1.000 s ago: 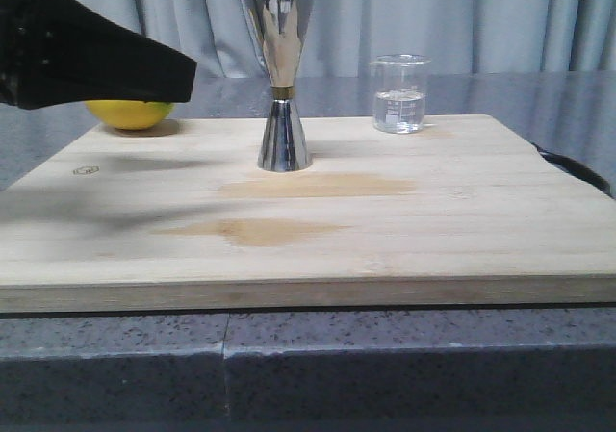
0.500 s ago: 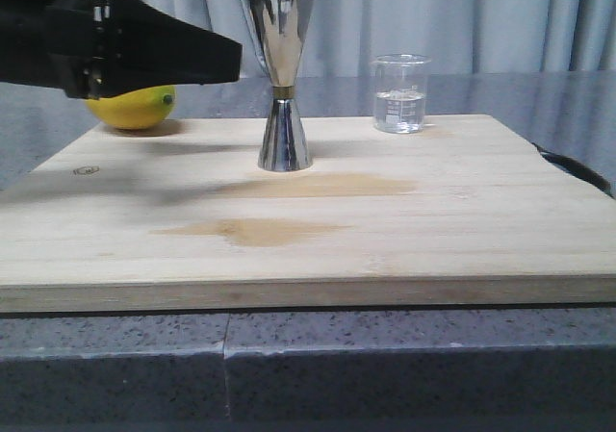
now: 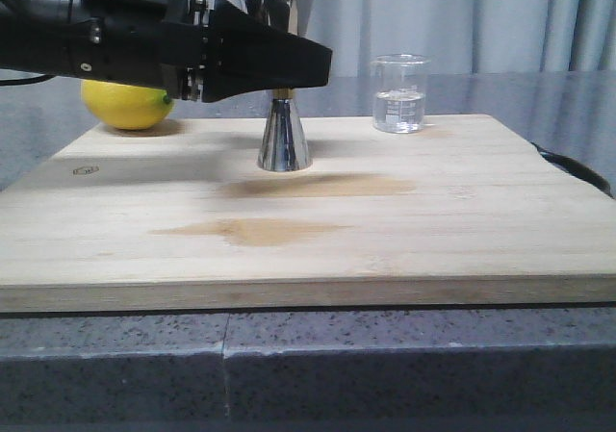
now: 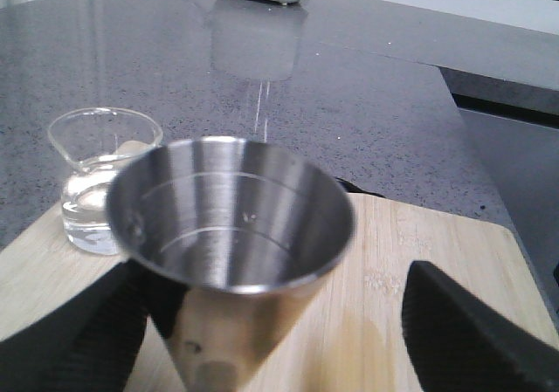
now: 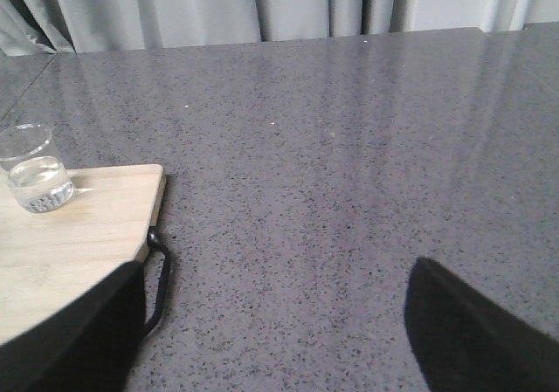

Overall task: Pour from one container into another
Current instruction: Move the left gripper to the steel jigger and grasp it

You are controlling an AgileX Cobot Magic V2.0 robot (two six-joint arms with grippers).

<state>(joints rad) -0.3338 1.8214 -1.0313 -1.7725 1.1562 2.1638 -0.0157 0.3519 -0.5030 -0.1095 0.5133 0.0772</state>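
The steel jigger point(image 3: 283, 141) stands upright on the wooden board point(image 3: 385, 230), left of centre near the back. My left gripper point(image 3: 322, 66) reaches in from the left at the height of the jigger's upper cone. In the left wrist view the jigger point(image 4: 231, 217) sits between the wide-apart fingers point(image 4: 472, 340), close to one finger, and my left gripper point(image 4: 275, 274) is open. The glass beaker point(image 3: 398, 95), with a little clear liquid in it, stands at the board's back right and shows as beaker point(image 4: 92, 182) and beaker point(image 5: 35, 181). My right gripper point(image 5: 278, 270) is open over bare counter, off the board.
A yellow lemon point(image 3: 125, 107) lies on the board's back left corner, under my left arm. A black handle point(image 3: 577, 169) sticks out from the board's right edge, shown as handle point(image 5: 157, 274). Grey stone counter point(image 5: 349, 147) surrounds the board; curtains hang behind.
My left gripper has moved right from the picture's left edge, past the lemon, until its fingers stand on either side of the jigger's upper cone. Jigger and beaker have not moved.
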